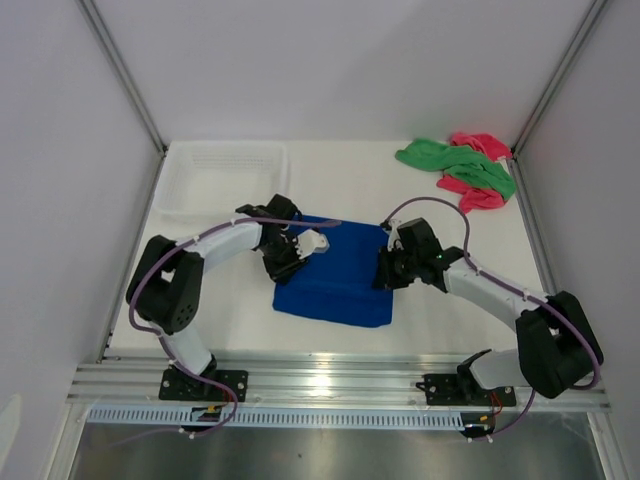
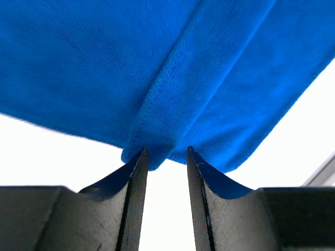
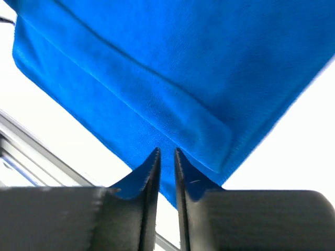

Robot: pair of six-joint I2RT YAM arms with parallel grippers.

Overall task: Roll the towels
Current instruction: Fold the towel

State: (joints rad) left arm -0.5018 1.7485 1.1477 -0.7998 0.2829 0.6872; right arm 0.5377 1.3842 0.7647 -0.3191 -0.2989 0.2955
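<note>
The royal blue towel [image 1: 335, 285] lies folded on the white table in the middle. My left gripper [image 1: 292, 252] is at its left edge; in the left wrist view [image 2: 165, 151] the jaws stand apart, with a towel [image 2: 157, 63] corner just at their tips. My right gripper [image 1: 386, 270] is at the towel's right edge; in the right wrist view [image 3: 166, 151] its jaws are nearly together with nothing between them. The green towel [image 1: 460, 165] and the pink towel [image 1: 478, 145] lie crumpled together at the far right.
A white plastic basket [image 1: 215, 175] stands at the far left of the table. Metal frame posts [image 1: 125, 75] rise at the back corners. An aluminium rail [image 1: 340, 378] runs along the near edge, by the arm bases.
</note>
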